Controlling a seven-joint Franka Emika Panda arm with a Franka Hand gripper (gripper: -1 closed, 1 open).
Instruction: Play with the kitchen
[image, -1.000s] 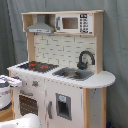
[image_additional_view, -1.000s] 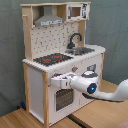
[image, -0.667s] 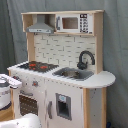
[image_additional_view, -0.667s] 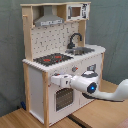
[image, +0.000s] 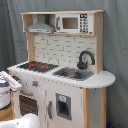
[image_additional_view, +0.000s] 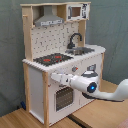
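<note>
Kitchen: we're looking at the kitchen (image: 62, 75), a tall white and light-wood toy one, standing upright in front of a grey curtain (image: 12, 30) in both exterior views. In the second exterior view it's sitting on a wooden floor (image_additional_view: 20, 119).

Countertop: we're seeing a black hob (image: 36, 65) with red rings on the first exterior view's left, then a sink (image: 74, 74) with a black curved faucet (image: 85, 59) just beside it.

Up top: a grey hood (image: 41, 27) is hanging over the hob, and a small microwave (image: 75, 23) is sitting next to it under the top shelf.

Front: we're spotting a windowed oven door (image_additional_view: 63, 97) low down below the hob in the second exterior view, and a cupboard door with a dark panel (image: 63, 106) in the first exterior view.

Arm: the white arm (image_additional_view: 107, 92) is coming in from the second exterior view's right, reaching across the kitchen's front just above the oven door.

Gripper: the gripper (image_additional_view: 54, 77) is sitting right up against the front panel near the knobs, but we honestly can't tell if it's open, closed or gripping anything. In the first exterior view it's showing up at the left edge (image: 11, 81), by the kitchen's front corner.
</note>
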